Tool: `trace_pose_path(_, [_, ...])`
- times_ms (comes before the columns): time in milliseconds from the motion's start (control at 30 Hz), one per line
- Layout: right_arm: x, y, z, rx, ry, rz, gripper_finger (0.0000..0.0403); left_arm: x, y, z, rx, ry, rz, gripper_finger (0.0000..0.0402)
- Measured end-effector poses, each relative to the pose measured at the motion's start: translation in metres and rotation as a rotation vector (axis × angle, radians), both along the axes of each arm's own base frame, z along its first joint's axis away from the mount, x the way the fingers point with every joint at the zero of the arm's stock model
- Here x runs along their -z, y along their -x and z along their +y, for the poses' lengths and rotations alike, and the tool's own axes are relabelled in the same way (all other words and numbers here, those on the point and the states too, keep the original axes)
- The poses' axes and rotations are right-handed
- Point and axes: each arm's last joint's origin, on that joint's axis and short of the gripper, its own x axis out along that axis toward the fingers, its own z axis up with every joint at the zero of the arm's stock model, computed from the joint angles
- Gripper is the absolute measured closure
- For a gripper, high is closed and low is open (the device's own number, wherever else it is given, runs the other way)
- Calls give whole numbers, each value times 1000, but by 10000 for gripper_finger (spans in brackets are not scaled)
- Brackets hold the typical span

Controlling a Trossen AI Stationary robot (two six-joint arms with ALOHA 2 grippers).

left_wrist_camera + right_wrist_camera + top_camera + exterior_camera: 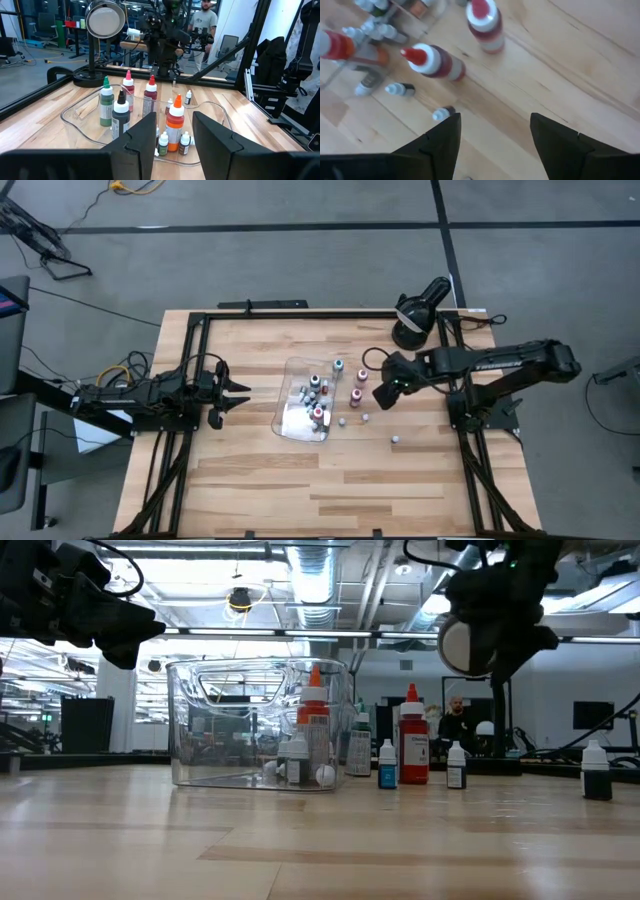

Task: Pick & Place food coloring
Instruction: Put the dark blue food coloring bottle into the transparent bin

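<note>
The food coloring is a set of small bottles. Several stand in the clear tray [296, 416] at mid-table. Two red bottles [362, 376] [482, 22] stand on the wood just right of the tray. A few tiny ones [342, 421] [442, 113] stand loose nearby, and one [395, 438] stands farther right. My right gripper [385, 392] [492, 135] hangs open above the table beside the red bottles, tipped down, with nothing between its fingers. My left gripper [235, 395] [172, 130] waits open and level at the table's left, pointing at the tray.
A black round lamp [415, 310] stands at the far right corner, behind my right arm. Black frame rails [205, 320] run along the table's edges. Bare wood lies toward the near edge [320, 490]. A person [205, 17] shows in the room beyond.
</note>
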Motion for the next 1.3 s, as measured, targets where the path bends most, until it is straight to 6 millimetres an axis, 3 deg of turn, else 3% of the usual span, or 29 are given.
trace_pose_path(233, [0,-12,-2,-149,67,-81,173,0,0,0,0,0,0,284])
trace_pose_path(667, [-2,-15,-10,-214,93,-115,173,0,0,0,0,0,0,284])
trace_pose_path(967, [-2,-11,6,-450,153,-61,173,0,0,0,0,0,0,284])
trace_pose_path(1167, [4,-1,16,-432,89,57,173,0,0,0,0,0,0,284])
trace_pose_path(1300, [5,2,21,-290,-93,52,173,0,0,0,0,0,0,284])
